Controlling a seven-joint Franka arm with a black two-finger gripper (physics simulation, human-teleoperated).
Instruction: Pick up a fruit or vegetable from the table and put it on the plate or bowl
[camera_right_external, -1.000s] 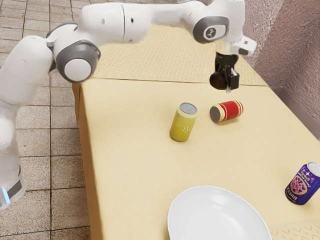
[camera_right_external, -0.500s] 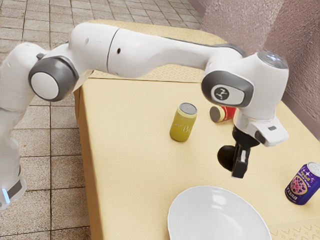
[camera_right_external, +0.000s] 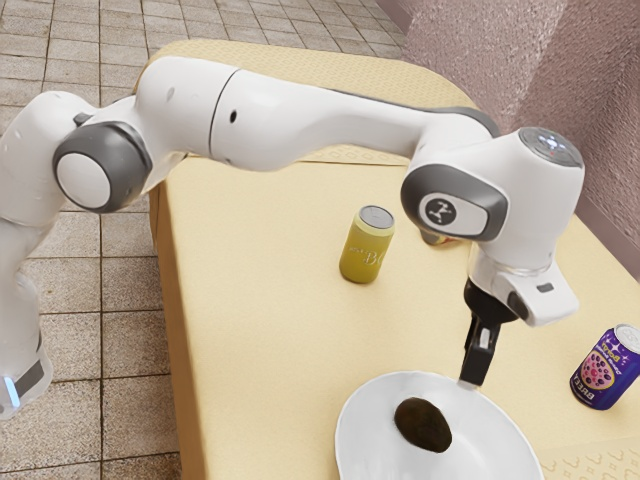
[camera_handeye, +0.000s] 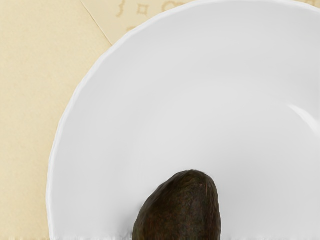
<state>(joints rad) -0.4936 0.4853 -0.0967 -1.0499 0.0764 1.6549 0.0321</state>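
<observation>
A dark avocado (camera_right_external: 422, 424) lies on the white plate (camera_right_external: 352, 432) near the table's front edge. Just above the plate's far rim hangs my gripper (camera_right_external: 476, 362), open, with nothing between its fingers and a small gap down to the avocado. In the wrist view the avocado (camera_handeye: 180, 211) rests on the plate (camera_handeye: 200, 100) right under my hand.
A yellow can (camera_right_external: 366, 245) stands upright in the middle of the tan table (camera_right_external: 260, 310). A purple can (camera_right_external: 606, 367) stands at the exterior view's right edge, close to the plate. My arm stretches across the table's far part.
My hand carried the avocado from the table's back toward the front, over the plate, then let go. The avocado now lies on the plate.
</observation>
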